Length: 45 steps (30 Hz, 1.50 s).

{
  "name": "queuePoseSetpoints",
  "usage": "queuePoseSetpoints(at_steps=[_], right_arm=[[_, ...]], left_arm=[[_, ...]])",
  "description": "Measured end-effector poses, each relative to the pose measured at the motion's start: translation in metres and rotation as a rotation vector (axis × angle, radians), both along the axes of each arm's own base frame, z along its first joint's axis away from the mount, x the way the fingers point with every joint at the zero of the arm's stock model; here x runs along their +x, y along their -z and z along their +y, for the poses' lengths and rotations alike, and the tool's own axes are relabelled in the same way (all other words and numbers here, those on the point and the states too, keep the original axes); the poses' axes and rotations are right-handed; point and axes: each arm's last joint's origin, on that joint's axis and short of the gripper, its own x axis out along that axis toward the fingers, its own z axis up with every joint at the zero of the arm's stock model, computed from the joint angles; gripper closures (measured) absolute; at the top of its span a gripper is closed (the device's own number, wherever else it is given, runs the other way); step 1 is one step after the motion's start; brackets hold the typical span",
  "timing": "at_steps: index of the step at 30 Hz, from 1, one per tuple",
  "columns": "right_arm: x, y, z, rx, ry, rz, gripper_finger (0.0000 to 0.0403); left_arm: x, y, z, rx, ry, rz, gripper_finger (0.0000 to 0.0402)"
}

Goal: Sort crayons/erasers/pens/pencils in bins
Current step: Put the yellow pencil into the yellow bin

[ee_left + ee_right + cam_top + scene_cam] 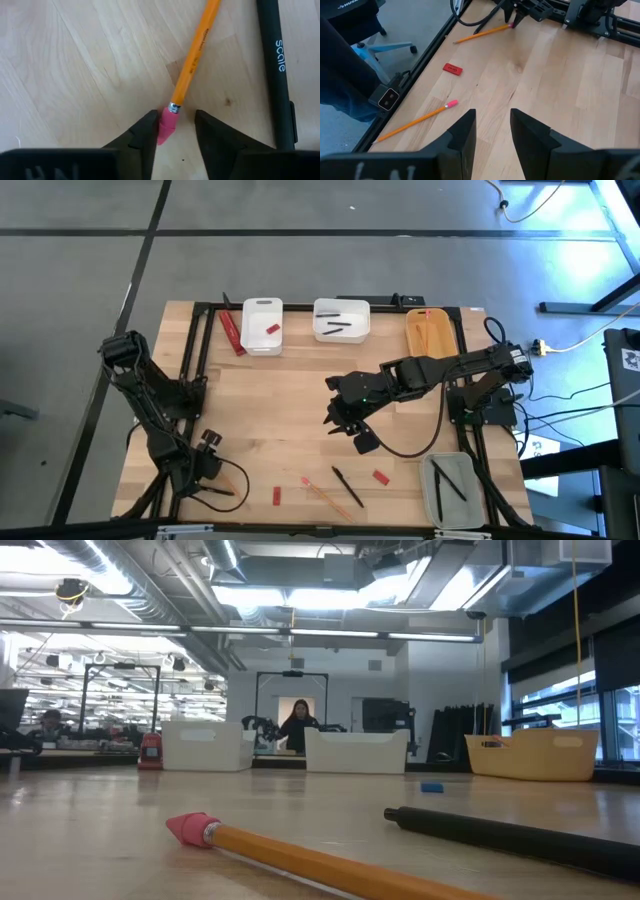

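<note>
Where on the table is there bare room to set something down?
Free: the wood between the left gripper, the white bins and the right gripper. Crowded: the near edge, with pencils, a pen and red erasers.

Your work surface: a pale wooden table (280, 410) in a black frame.

Along its far edge you see two white bins (262, 325), (342, 319) and a yellow-orange bin (432, 332); a grey bin (455, 490) sits at the near right corner. Loose on the wood near you lie pencils (328, 497), a black pen (347, 486) and small red erasers (380, 476).
</note>
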Motion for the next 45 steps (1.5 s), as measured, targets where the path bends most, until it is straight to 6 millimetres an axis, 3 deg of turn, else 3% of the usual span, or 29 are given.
queuePoseSetpoints(at_steps=[14,27,45], right_arm=[[0.000,0.000,0.000,0.000,0.000,0.000,0.0280],[0.000,0.000,0.000,0.000,0.000,0.000,0.0280],[0.000,0.000,0.000,0.009,0.008,-0.001,0.0280]], left_arm=[[0.000,0.000,0.000,0.004,-0.005,-0.006,0.0379],[0.013,-0.004,0.001,-0.041,-0.183,0.026,0.0385],[0.059,-0.036,-0.001,-0.124,-0.391,-0.146,0.0386]])
